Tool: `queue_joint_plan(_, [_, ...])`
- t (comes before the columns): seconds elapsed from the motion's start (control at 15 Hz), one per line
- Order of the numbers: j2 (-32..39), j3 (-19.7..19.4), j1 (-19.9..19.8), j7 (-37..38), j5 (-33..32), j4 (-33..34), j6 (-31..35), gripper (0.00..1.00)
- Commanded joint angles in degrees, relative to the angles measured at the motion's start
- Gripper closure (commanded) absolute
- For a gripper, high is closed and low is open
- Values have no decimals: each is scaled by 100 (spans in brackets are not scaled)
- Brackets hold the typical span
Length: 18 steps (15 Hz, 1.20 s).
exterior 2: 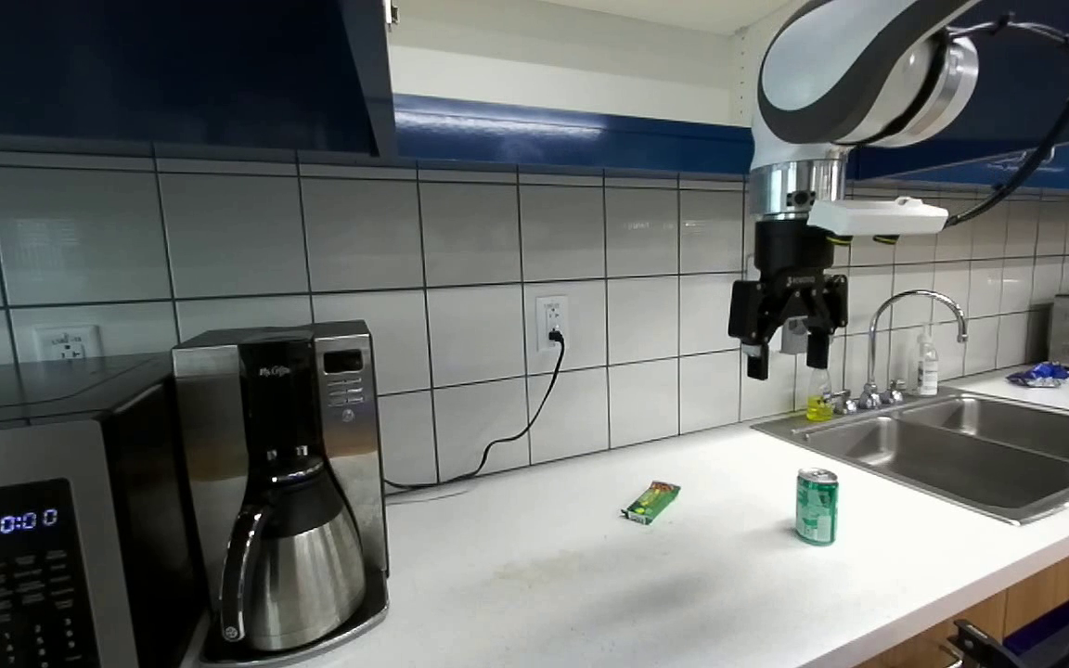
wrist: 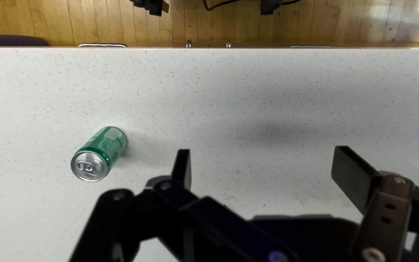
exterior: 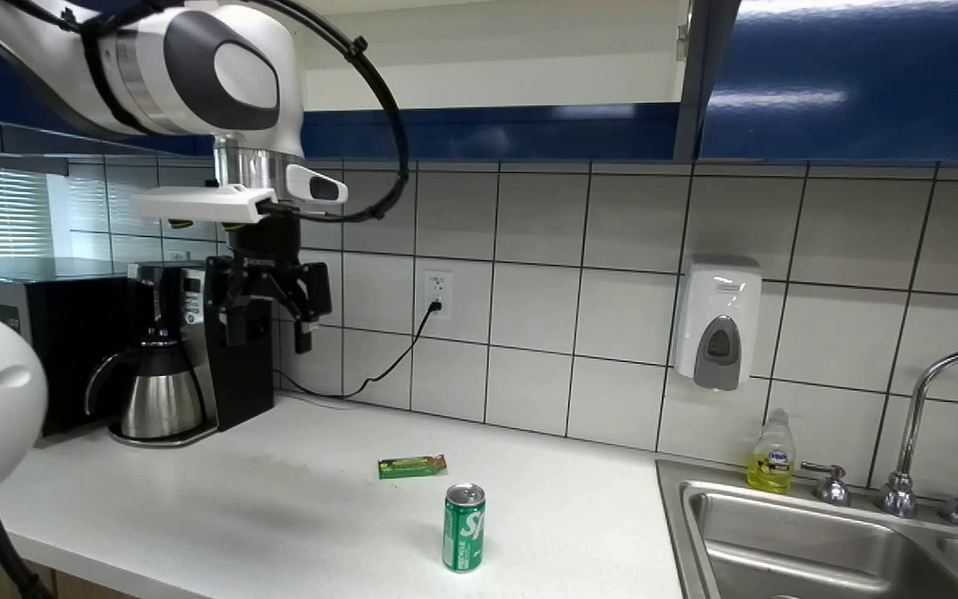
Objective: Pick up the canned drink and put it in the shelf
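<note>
The canned drink, a small green can with a silvery top, stands upright on the white counter in both exterior views (exterior: pixel 464 528) (exterior 2: pixel 817 507). It also shows in the wrist view (wrist: pixel 100 153), left of the jaws. The shelf is the pale open cabinet above the tiled wall in both exterior views (exterior: pixel 496 75) (exterior 2: pixel 572 70), with a blue lower edge. My gripper (exterior: pixel 271 337) (exterior 2: pixel 787 362) points down, well above the counter and apart from the can. In the wrist view the jaws (wrist: pixel 262 158) are wide apart with only counter seen between them.
A flat green packet (exterior: pixel 412 467) lies near the can. A coffee maker (exterior 2: pixel 279 538) and a microwave (exterior 2: pixel 24 557) stand at one end of the counter. A steel sink (exterior: pixel 672 524), a soap bottle (exterior: pixel 772 459) and a wall dispenser (exterior: pixel 720 324) are at the other.
</note>
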Motion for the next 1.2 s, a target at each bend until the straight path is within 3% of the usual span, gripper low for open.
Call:
queue_joint_plan(0.0, [479,-37,-230,-15,-281,-149,598,0])
queue_joint_plan(0.47, [1438,-204,-628,66,-639,-308,1768,0])
queue_joint_plan(1.13, [2317,-300,-1404,510,-1631,-312,2826,0])
